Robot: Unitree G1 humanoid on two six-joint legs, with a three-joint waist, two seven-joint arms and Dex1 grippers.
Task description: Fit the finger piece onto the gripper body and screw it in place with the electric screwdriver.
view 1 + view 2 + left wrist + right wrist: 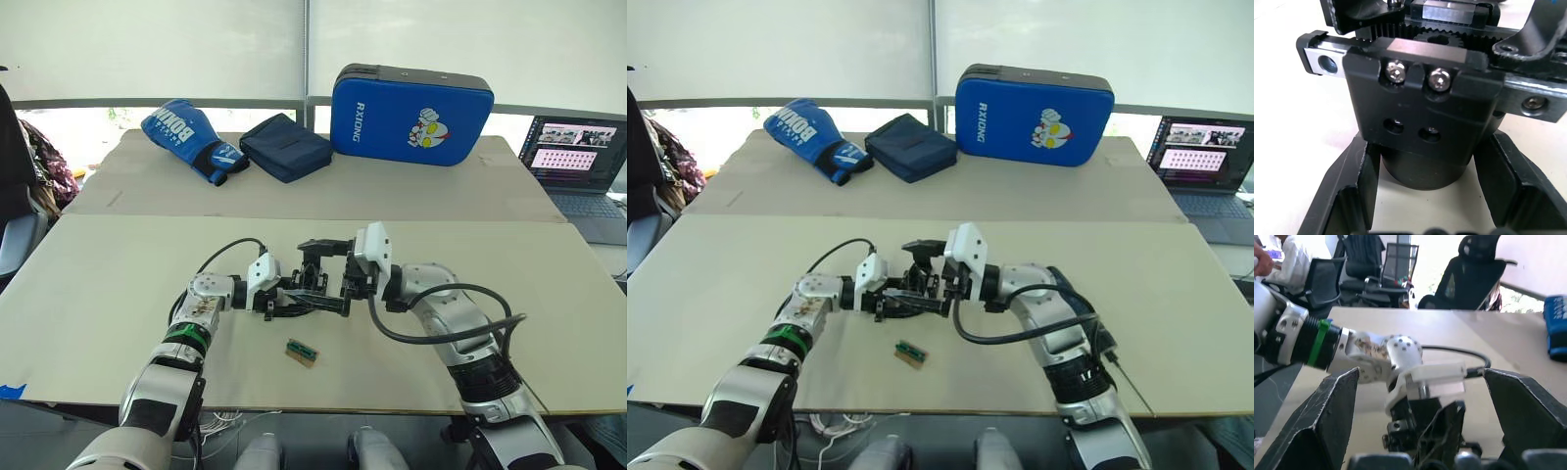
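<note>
nearest on the table lies one small green-topped brown block, alone at about 6 o'clock from the two grippers. just beyond it both arms reach inward and meet at the table's middle. the left gripper points toward 3 o'clock with its forearm bent in from the near left edge; in the left wrist view its two fingers stand apart on either side of the round base of the one gripper body, and whether they press it cannot be told. that body is a black block with two silvery screws on its face, a toothed rack and gear above. the right gripper comes in from 3 o'clock, elbow out toward the near right; its fingers are spread wide in the right wrist view, holding nothing that can be seen. at the far end sit one blue boxing glove at 11 o'clock, one dark blue pouch, one blue pad at 12 to 1 o'clock, and one laptop at 2 o'clock.
</note>
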